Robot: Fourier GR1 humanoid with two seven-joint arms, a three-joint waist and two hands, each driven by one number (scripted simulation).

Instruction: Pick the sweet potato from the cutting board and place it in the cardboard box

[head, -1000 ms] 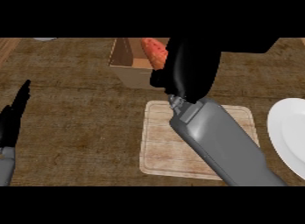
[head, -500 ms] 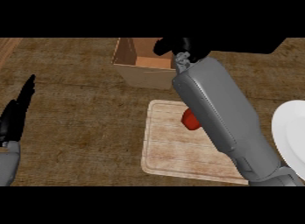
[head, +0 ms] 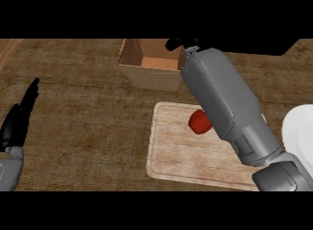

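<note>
Red bell pepper [head: 199, 122] lies on the cutting board [head: 185, 155], half under the right forearm. Right hand [head: 176, 44] is beyond the board, at the cardboard box [head: 149, 77]; can't tell its state. Left hand [head: 18, 121] is left of the board, fingers [head: 30, 93] straight, empty.

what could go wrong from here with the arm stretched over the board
The red bell pepper lies on the cutting board, partly hidden by the right forearm, while the right hand is up at the cardboard box. Pulling the arm back may roll the pepper off the board. The hand could also nudge the box.
</note>
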